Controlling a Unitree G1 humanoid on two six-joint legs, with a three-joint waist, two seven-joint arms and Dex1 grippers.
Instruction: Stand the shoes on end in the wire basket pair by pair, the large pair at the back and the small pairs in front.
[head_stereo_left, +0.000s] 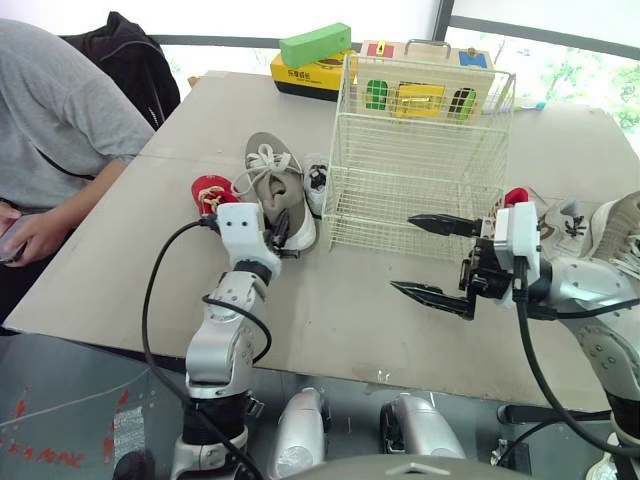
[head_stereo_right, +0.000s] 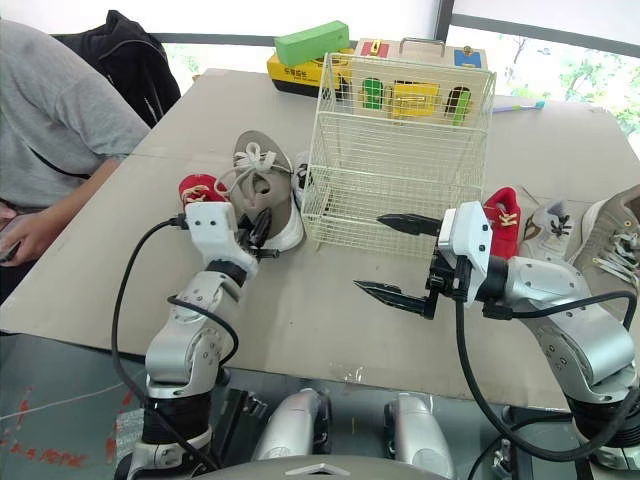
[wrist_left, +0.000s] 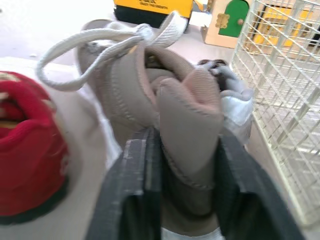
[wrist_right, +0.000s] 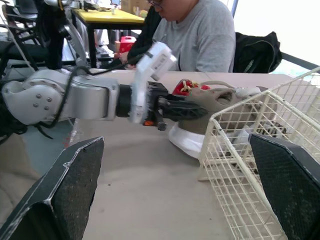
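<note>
- The left claw (head_stereo_left: 279, 230) is closed around the heel collar of a large grey shoe (head_stereo_left: 272, 180). One finger is against the left outer side of the heel and the other against the right. This grip is probably chosen so the shoe can be tipped toe-down and stood on end.
- That shoe lies on its sole on the desk (head_stereo_left: 330, 310), just left of the wire basket (head_stereo_left: 420, 170), with its toe pointing to the far side. It is grey-beige fabric with a white sole, and its white laces are loose and looped over the tongue.
- A small red shoe (head_stereo_left: 210, 190) sits close on its left.
- A small white shoe (head_stereo_left: 317, 182) is wedged between the large shoe and the basket. Whether it touches the wire is hard to tell.
- The basket is cream-coloured with an open top and holds no shoes, so the large pair has yet to go in at the back.
- The right claw (head_stereo_right: 370, 253) holds nothing. Its jaws are spread wide, and it hovers at the basket's near side. It seems placed there to steady the basket or to receive the shoe.
- To the right of the basket wait the partners: a red shoe (head_stereo_right: 503, 220), a small white one (head_stereo_right: 552, 222) and a second large grey shoe (head_stereo_right: 610, 240). They are grouped near the right arm's reach.
- A person (head_stereo_left: 60, 120) sits at the desk's left edge, well apart from the shoes.
</note>
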